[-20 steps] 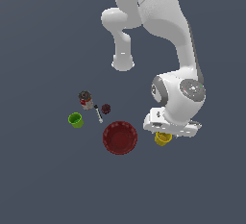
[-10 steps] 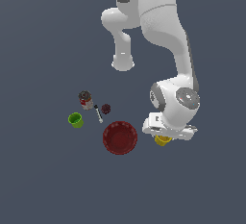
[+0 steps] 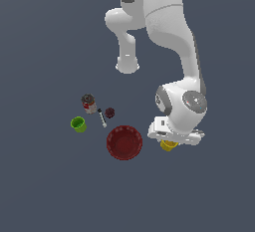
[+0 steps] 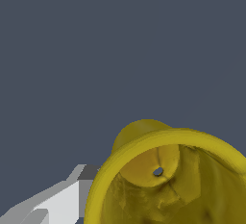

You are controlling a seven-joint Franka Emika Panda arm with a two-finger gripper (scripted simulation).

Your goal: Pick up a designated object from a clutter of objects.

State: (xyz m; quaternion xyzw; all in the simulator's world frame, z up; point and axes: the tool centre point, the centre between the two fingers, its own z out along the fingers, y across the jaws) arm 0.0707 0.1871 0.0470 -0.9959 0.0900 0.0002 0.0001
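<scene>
the yellow cup sits directly under the tool, peeking out below the arm's hand, on the worktop to the exterior view's right of the red bowl. in the wrist view the cup fills the lower right of the frame, mouth open to the camera, one finger just beside its rim. whether the tool is clamped on it, i cannot tell.

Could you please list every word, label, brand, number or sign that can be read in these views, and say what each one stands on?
No text can be read in either view.
Small can: a red band like a label, too small and blurred to read.
Yellow cup, green cup, red bowl: plain, no markings.
Arm and end effector: no visible lettering.
</scene>
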